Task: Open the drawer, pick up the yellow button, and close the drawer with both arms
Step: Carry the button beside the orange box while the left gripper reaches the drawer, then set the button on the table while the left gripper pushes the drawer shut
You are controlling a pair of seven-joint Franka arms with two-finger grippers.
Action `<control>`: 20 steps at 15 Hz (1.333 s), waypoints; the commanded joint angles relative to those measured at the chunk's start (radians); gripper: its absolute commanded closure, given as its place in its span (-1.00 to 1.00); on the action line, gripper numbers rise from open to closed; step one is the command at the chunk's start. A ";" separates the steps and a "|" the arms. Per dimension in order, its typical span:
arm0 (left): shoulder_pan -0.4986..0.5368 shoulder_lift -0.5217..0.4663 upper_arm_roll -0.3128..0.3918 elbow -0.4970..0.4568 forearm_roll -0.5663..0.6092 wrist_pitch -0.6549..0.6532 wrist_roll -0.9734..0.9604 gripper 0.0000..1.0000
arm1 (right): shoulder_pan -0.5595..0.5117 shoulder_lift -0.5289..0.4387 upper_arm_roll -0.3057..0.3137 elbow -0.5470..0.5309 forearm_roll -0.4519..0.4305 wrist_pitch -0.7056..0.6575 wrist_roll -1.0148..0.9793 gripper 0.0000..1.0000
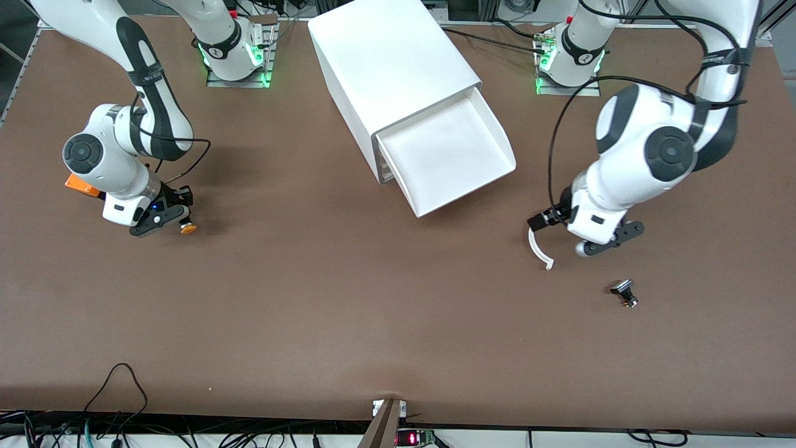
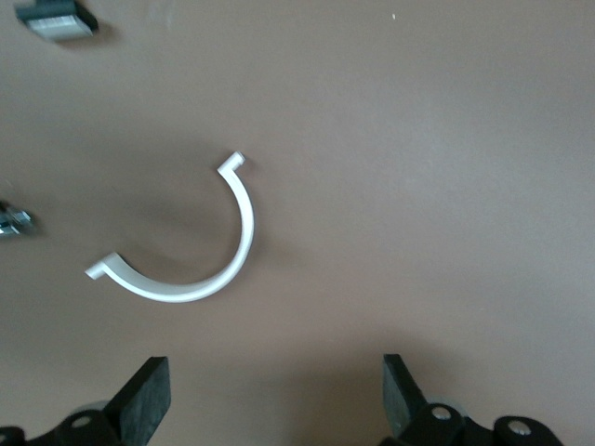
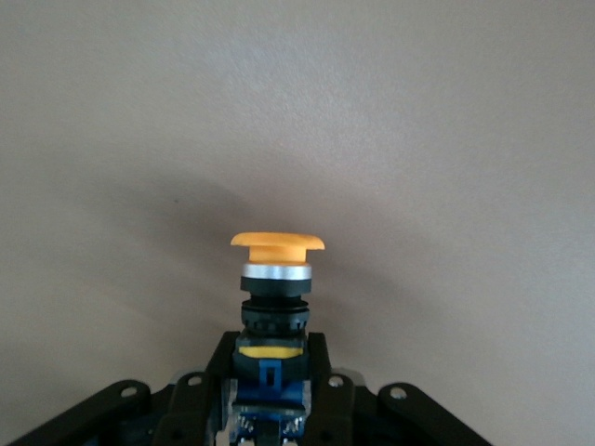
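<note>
The button (image 3: 277, 279) has a round orange cap and a blue and black body, and my right gripper (image 3: 271, 362) is shut on that body. In the front view the button (image 1: 188, 229) sticks out of the right gripper (image 1: 171, 218), low over bare table toward the right arm's end. The drawer (image 1: 466, 193) stands pulled out of the white cabinet (image 1: 392, 68), and its tray shows nothing inside. My left gripper (image 1: 597, 246) hangs open over the table toward the left arm's end. Its fingers (image 2: 144, 395) are spread wide, with nothing between them.
A white curved strip (image 1: 538, 247) lies on the table beside the left gripper, and the left wrist view shows this strip (image 2: 195, 269) too. A small black-and-silver knob (image 1: 625, 292) lies nearer to the front camera. An orange block (image 1: 83, 185) peeks out under the right arm.
</note>
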 commanded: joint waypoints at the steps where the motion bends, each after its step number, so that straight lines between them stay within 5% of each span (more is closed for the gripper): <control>1: -0.040 -0.027 -0.018 -0.066 0.001 0.054 -0.128 -1.00 | -0.021 0.049 0.020 -0.002 -0.006 0.064 -0.014 0.40; 4: -0.042 -0.038 -0.061 -0.100 0.001 0.068 -0.211 -1.00 | -0.021 0.071 0.020 -0.002 0.004 0.087 -0.014 0.34; 5: -0.042 -0.039 -0.077 -0.109 0.001 0.069 -0.229 -1.00 | -0.022 0.069 0.020 -0.001 0.004 0.085 -0.011 0.18; 8: -0.042 -0.050 -0.126 -0.154 0.000 0.083 -0.236 -1.00 | -0.021 0.036 0.020 0.004 0.010 0.069 0.000 -1.00; 15: -0.040 -0.099 -0.271 -0.261 -0.063 0.077 -0.233 -1.00 | -0.018 0.010 0.020 0.295 0.110 -0.374 0.004 -1.00; 20: -0.037 -0.115 -0.386 -0.298 -0.179 0.046 -0.226 -1.00 | -0.010 -0.004 0.051 0.445 0.115 -0.519 0.136 -1.00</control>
